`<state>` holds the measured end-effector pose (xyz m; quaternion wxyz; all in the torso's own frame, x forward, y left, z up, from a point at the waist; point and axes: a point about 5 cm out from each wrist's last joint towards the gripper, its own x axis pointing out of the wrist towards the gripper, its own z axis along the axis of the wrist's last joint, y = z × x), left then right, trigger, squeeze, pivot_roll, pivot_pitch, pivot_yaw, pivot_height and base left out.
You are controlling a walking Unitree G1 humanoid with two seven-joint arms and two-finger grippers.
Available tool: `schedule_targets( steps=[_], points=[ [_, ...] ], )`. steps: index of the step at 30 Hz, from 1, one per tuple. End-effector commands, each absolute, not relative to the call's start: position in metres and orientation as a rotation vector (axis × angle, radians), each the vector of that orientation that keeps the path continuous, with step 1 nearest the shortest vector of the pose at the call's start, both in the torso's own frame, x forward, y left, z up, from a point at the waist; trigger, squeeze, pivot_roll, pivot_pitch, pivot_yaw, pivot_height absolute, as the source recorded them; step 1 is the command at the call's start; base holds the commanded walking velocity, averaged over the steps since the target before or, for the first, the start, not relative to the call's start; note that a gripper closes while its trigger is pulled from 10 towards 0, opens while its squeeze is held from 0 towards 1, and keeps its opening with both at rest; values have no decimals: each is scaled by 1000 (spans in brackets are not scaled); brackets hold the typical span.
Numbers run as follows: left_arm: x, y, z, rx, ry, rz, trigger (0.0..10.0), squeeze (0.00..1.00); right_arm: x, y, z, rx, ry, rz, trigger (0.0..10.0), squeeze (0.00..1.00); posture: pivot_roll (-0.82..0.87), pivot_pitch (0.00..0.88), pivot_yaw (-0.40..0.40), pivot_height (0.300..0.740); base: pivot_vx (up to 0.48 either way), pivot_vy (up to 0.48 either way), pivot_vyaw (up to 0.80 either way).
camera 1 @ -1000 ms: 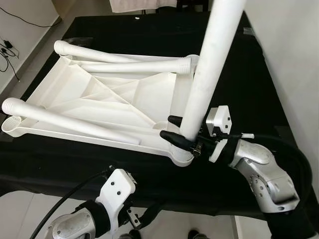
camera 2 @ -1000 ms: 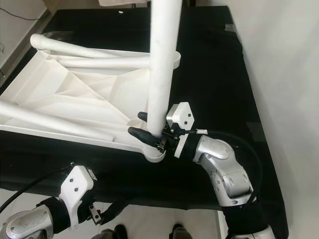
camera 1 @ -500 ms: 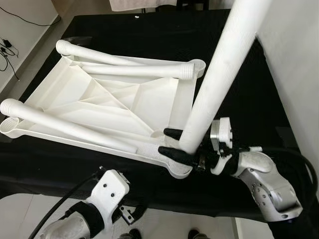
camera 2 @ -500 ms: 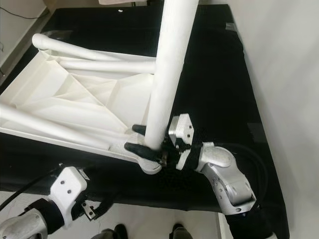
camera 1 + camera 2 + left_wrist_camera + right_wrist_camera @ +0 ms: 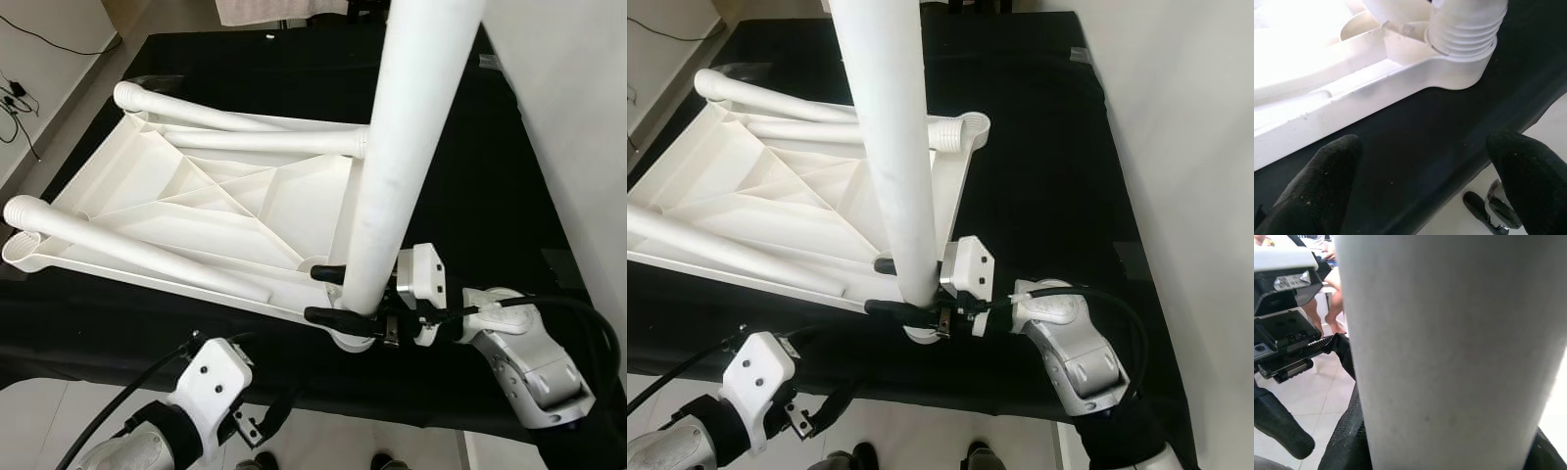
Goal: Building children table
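The white plastic table top (image 5: 196,211) lies upside down on the black-covered table (image 5: 460,147). My right gripper (image 5: 318,294) is shut on a thick white leg (image 5: 402,147), held nearly upright over the near right corner socket (image 5: 1459,54). The leg's threaded end (image 5: 1464,24) sits at that socket. One loose leg (image 5: 137,250) lies across the near left part of the top, and two more legs (image 5: 245,132) lie along its far side. My left gripper (image 5: 1420,166) hangs open just below the table's front edge, nothing between its fingers.
A white wall (image 5: 578,98) runs close along the table's right side. Pale floor with black cables (image 5: 20,98) lies to the left. A person's legs (image 5: 1327,293) appear in the right wrist view. A person's feet (image 5: 382,460) stand at the front edge.
The held leg has swung from leaning right to nearly upright, and my right gripper has dropped lower at the corner socket. My left arm has barely moved.
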<state>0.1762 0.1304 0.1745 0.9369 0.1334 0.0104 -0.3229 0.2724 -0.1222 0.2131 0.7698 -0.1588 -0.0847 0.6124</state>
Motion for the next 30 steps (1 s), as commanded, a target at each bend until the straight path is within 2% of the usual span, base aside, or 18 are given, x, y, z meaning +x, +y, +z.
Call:
schedule_targets(
  steps=[1, 9, 13, 17, 19, 20, 21, 22, 23, 25, 30],
  points=[
    [172, 130, 172, 288, 37, -664, 10000, 0, 272, -125, 165, -274, 108, 1343, 10000, 0, 48, 371, 68, 740, 0, 0, 0],
    [169, 130, 173, 281, 37, -661, 10000, 0, 273, -124, 163, -207, 148, 1341, 10000, 0, 47, 376, 64, 740, 0, 0, 0],
    [168, 130, 173, 278, 38, -661, 10000, 0, 274, -121, 152, -187, 180, 1248, 10000, 0, 47, 379, 58, 740, 0, 0, 0],
    [166, 129, 173, 275, 41, -659, 10000, 0, 281, -122, 155, -37, 94, 974, 10000, 0, 45, 382, 57, 740, 0, 0, 0],
    [166, 129, 173, 275, 42, -659, 10000, 0, 281, -124, 157, -23, 69, 928, 10000, 0, 42, 382, 56, 740, 0, 0, 0],
    [166, 129, 173, 274, 43, -659, 10000, 0, 282, -129, 158, -64, 26, 818, 10000, 0, 39, 380, 53, 740, 0, 0, 0],
    [166, 129, 173, 274, 43, -659, 10000, 0, 282, -129, 158, -64, 26, 818, 10000, 0, 39, 380, 53, 740, 0, 0, 0],
    [165, 129, 172, 274, 43, -661, 10000, 0, 284, -143, 157, -143, 0, 575, 10000, 0, 38, 379, 51, 740, 0, 0, 0],
    [165, 129, 172, 274, 43, -661, 10000, 0, 284, -143, 157, -143, 0, 575, 10000, 0, 38, 379, 51, 740, 0, 0, 0],
    [166, 129, 172, 275, 43, -662, 10000, 0, 270, -167, 155, -288, 8, 253, 10000, 0, 36, 376, 55, 740, 0, 0, 0],
    [168, 131, 172, 275, 42, -660, 10000, 0, 260, -164, 165, -320, -20, 194, 10000, 0, 19, 361, 70, 740, 0, 0, 0]
  ],
)
